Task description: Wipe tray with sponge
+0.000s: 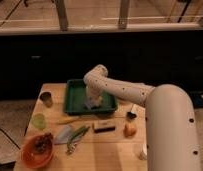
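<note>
The dark-green tray (75, 98) lies at the back middle of the wooden table. My white arm reaches from the lower right over it. My gripper (93, 101) points down inside the tray, near its middle front. A small grey-blue sponge (90, 105) is held in the gripper against the tray floor, mostly hidden by it.
An orange bowl (37, 150) stands at the front left. A pale-blue pointed piece (63, 134) and green utensils (77, 138) lie beside it. A tan-and-dark block (103, 126), a dark cup (45, 98), a green cup (39, 121) and an orange fruit (130, 130) are on the table.
</note>
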Tool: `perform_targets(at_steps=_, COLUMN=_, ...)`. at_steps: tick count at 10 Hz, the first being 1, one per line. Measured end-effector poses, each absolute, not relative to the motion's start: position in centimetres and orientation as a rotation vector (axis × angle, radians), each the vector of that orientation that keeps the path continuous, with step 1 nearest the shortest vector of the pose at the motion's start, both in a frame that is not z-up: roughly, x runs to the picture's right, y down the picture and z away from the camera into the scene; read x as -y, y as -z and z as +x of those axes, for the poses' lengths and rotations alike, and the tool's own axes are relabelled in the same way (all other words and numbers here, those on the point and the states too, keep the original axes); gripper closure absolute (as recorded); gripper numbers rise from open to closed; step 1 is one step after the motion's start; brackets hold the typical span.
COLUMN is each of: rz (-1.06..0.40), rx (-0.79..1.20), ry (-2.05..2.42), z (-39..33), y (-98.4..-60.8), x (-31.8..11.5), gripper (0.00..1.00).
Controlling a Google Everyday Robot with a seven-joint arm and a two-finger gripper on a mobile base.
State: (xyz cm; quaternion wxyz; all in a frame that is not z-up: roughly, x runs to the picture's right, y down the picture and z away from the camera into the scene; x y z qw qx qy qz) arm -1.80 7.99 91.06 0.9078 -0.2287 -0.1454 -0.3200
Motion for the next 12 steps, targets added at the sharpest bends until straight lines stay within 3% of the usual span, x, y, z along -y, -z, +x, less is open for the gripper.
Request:
perform_targets(at_steps=2, rz=-0.487, rx=0.261, ry=0.598, z=2.3, y=-91.5, x=-8.2, gripper=0.81)
perform_targets(at_steps=6, rz=-0.475, rx=0.229, ry=0.555, z=3.8, y=-92.7, x=-6.1, gripper=0.81)
perform_targets(at_steps=12, rz=-0.427, rx=0.301, ry=0.658, z=-3.8, y=-92.8, x=-4.0, gripper=0.81)
